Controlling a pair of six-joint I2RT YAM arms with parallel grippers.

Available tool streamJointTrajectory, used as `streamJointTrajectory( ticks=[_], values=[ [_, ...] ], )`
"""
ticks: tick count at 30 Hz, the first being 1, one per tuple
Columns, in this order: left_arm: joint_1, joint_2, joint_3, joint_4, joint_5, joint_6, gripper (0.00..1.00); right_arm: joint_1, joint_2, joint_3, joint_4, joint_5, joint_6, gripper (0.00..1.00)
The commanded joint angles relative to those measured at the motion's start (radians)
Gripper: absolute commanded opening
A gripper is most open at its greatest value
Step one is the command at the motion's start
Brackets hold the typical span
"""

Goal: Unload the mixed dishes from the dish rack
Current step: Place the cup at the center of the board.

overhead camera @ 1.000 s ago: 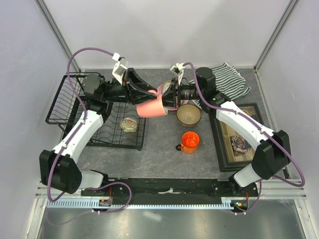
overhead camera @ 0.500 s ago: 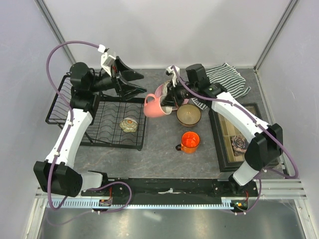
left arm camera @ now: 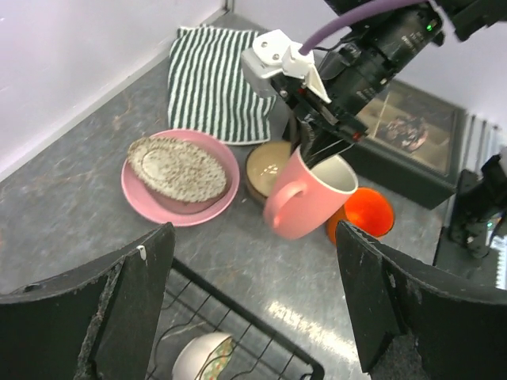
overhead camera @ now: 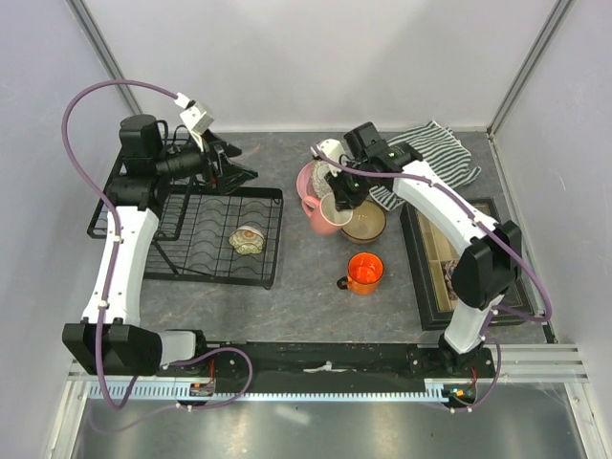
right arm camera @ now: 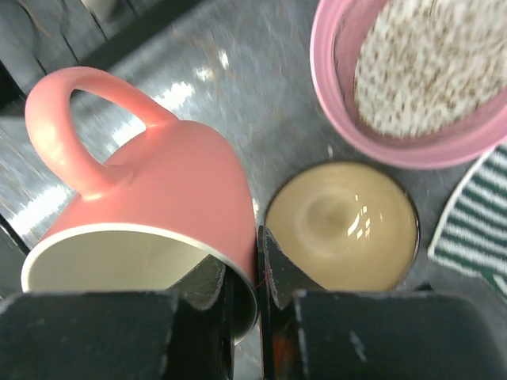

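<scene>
Between rack and tan bowl, above the table: right fingers pinch the rim of the pink mug, tilted, handle toward rack. Left fingers spread wide, empty, over rack's far edge. Inside the rack, a small floral bowl.

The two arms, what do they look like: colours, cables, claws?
Left arm and right arm: white links, black joints and bases. A purple cable loops along each. The left claw and right claw are black with broad wedge-shaped fingers; a white block sits behind each.
</scene>
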Motion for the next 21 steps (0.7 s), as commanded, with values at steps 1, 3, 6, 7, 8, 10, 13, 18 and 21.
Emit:
streamJointTrajectory(
  ticks=[1, 3, 6, 7, 8, 10, 13, 18, 21],
  values=[
    [0.001, 0.003, 0.055, -0.176, -0.117, 0.198, 0.89, 0.024, -0.008, 0.026, -0.051, 0.057, -0.053, 0.00],
    [0.001, 0.006, 0.050, -0.196, -0.146, 0.218, 0.89, 0.033, 0.002, 0.019, -0.055, 0.077, -0.057, 0.00],
    [0.001, 0.009, 0.049, -0.221, -0.182, 0.242, 0.89, 0.050, 0.005, 0.008, -0.065, 0.095, -0.065, 0.00],
    [-0.001, 0.009, 0.047, -0.224, -0.195, 0.248, 0.88, 0.065, 0.005, 0.002, -0.066, 0.102, -0.065, 0.00],
    [0.000, 0.009, 0.049, -0.227, -0.209, 0.257, 0.89, 0.073, 0.006, 0.000, -0.071, 0.108, -0.066, 0.00],
    [0.001, 0.011, 0.053, -0.241, -0.248, 0.267, 0.88, 0.105, 0.008, -0.012, -0.078, 0.118, -0.066, 0.00],
    [0.001, 0.026, 0.064, -0.258, -0.291, 0.277, 0.88, 0.144, 0.014, -0.034, -0.080, 0.135, -0.062, 0.00],
    [0.002, 0.048, 0.076, -0.266, -0.382, 0.279, 0.88, 0.193, 0.028, -0.092, -0.065, 0.148, -0.050, 0.00],
    [0.002, 0.057, 0.079, -0.265, -0.426, 0.271, 0.88, 0.219, 0.035, -0.123, -0.039, 0.177, -0.048, 0.00]
  ],
)
